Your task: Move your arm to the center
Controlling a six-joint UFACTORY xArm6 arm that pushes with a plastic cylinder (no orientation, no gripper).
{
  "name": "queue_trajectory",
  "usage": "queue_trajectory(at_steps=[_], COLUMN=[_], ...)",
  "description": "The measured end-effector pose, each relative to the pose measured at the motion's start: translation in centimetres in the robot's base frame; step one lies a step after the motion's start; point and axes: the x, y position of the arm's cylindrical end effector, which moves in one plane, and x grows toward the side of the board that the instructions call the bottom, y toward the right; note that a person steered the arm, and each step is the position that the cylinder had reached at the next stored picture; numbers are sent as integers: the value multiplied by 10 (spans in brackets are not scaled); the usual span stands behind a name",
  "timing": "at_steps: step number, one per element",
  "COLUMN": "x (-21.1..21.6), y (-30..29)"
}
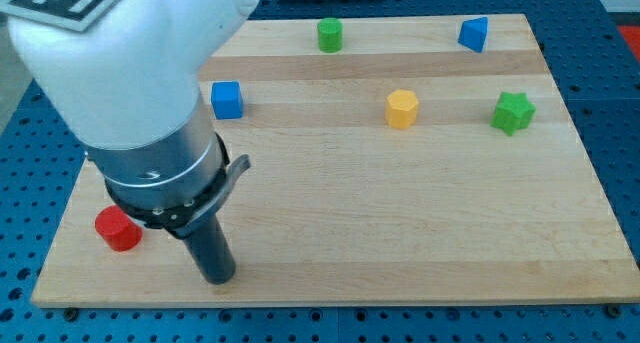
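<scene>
My tip (219, 278) rests on the wooden board (400, 223) near the view's bottom left. A red cylinder (118, 229) lies just to its left, apart from it. A blue cube (227, 99) sits well above the tip. A yellow hexagonal block (402, 109) is right of the board's middle. A green star block (513, 112) lies at the right. A green cylinder (330, 34) and a blue triangular block (474, 33) sit along the top edge.
The arm's white and grey body (130, 83) covers the board's upper left corner. A blue perforated table (610, 103) surrounds the board. The board's bottom edge (330, 303) is close under the tip.
</scene>
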Motion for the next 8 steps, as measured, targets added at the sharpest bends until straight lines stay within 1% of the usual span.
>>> queue_trajectory(at_steps=[2, 5, 8], x=[-8, -42, -62], y=[13, 13, 15])
